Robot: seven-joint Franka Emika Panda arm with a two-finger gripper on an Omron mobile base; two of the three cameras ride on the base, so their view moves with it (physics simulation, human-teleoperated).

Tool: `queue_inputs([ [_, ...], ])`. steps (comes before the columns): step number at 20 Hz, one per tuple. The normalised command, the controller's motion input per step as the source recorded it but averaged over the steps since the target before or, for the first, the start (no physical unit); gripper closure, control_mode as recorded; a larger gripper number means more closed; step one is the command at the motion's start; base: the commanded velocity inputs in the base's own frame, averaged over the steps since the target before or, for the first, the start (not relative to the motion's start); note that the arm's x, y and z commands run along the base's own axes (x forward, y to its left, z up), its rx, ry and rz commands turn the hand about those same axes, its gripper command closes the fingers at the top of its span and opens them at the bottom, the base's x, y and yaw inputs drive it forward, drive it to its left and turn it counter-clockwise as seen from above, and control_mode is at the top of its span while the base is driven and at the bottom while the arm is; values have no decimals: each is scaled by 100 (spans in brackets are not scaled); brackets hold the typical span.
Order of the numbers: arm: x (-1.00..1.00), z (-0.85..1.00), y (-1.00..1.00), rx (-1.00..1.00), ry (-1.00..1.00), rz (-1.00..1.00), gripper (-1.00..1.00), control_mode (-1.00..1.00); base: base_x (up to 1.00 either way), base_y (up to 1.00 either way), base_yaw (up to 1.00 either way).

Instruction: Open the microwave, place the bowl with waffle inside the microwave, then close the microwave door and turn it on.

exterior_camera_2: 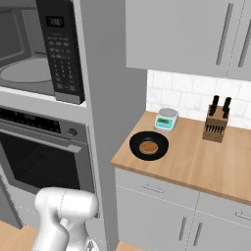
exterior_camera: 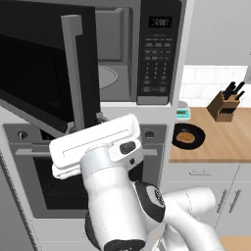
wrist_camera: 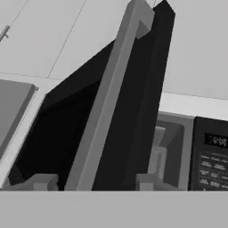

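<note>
The door [exterior_camera: 46, 73] stands swung open with the gripper [wrist_camera: 91, 182] at its handle [wrist_camera: 109, 102], fingers straddling it, grasp uncertain. The bowl [exterior_camera_2: 148, 145] waits on the counter [exterior_camera_2: 196, 162] right of the microwave [exterior_camera: 157, 49]; loading, closing and starting remain.

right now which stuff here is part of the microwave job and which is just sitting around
Job:
microwave, cavity exposed
microwave door, swung open
bowl with waffle, on the counter
gripper, fingertips either side of the door handle's lower end

Just lying about:
oven
kitchen scale
knife block
</note>
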Motion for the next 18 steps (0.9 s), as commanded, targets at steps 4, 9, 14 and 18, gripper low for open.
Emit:
queue_inputs([
  [4,-100,2,-73,1,1,-20,-100,-100,0,0,0],
  [9,-100,0,-74,1,7,-20,-100,-100,0,0,0],
  [14,-51,-11,-99,7,58,-4,-100,-100,0,0,0],
  [18,-3,0,-100,44,31,19,-100,-100,0,0,0],
])
